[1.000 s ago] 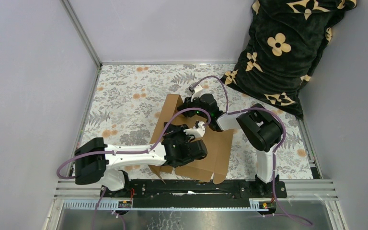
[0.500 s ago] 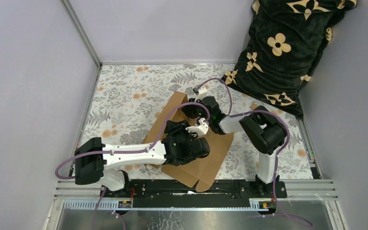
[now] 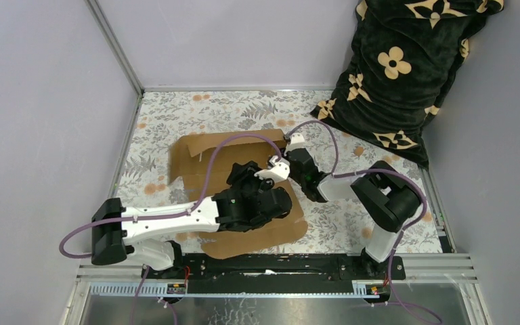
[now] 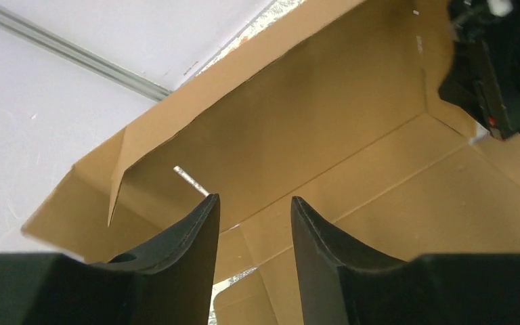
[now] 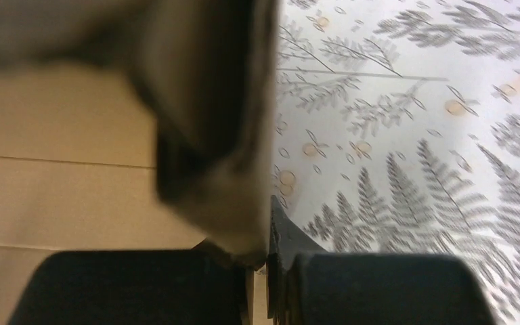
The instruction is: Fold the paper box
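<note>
The box lies in the middle of the tabletop, mostly flat, with its far panel tilted up. The left gripper hovers over the box's middle, jaws spread with nothing between them, facing the raised panel. At the box's far right edge, the right gripper has its jaws pressed together, seemingly pinching a blurred flap. A black flowered cushion leans in the far right corner.

The left arm and the right arm are white with fat black joints. Each carries a thin purple cable in loops. The jaws are black and curved.
</note>
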Motion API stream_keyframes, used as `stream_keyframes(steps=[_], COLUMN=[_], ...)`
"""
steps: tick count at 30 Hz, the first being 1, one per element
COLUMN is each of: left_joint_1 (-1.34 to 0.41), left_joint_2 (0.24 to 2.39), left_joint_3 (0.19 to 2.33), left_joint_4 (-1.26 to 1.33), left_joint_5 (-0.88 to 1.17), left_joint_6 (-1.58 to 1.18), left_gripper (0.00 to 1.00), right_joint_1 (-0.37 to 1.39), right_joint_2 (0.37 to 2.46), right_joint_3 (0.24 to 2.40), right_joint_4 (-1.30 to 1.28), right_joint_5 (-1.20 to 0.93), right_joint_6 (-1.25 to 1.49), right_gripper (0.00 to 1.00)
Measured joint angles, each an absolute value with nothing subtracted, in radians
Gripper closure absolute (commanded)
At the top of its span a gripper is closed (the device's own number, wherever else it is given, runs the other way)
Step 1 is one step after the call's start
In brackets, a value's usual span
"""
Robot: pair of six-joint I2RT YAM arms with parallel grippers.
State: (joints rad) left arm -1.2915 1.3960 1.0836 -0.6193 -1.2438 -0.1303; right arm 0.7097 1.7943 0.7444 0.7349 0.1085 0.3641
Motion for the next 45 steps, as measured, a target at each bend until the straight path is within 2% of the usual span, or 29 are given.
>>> stream_keyframes(steps=[7, 17, 24, 32, 36, 39, 45], left_joint_1=[-1.291, -1.269, -1.095, -0.899, -0.854, -0.836, -0.748], left_joint_2=[1.327, 1.232, 1.071, 0.957, 0.941, 0.915, 0.837], left_joint_3=[1.090, 1.079, 1.021, 0.916, 0.847, 0.762, 0.660], left_joint_4=[-0.577, -0.546, -0.550, -0.500, -0.472, -0.439, -0.407], left_joint_5=[-1.276, -1.365, -1.369, -1.277, -1.221, -1.182, -1.130], left_joint_6=[-0.137, -0.176, -0.340, -0.439, -0.501, -0.554, -0.626], left_gripper=[0.48, 0.44, 0.41, 0.41, 0.40, 0.34, 0.31], right_joint_1=[0.719, 0.720, 0.720, 0.720, 0.720, 0.718, 0.690], right_joint_2=[1.645, 1.431, 1.303, 1.266, 1.255, 1.252, 1.252], right_joint_3=[0.641, 0.624, 0.575, 0.484, 0.476, 0.477, 0.486], right_joint_4=[0.633, 0.379, 0.282, 0.258, 0.258, 0.250, 0.220], right_joint_5=[0.210, 0.332, 0.410, 0.454, 0.457, 0.453, 0.416], right_joint_6=[0.350, 0.278, 0.246, 0.233, 0.235, 0.236, 0.245], right_gripper=[0.95, 0.95, 0.95, 0.95, 0.96, 0.96, 0.96])
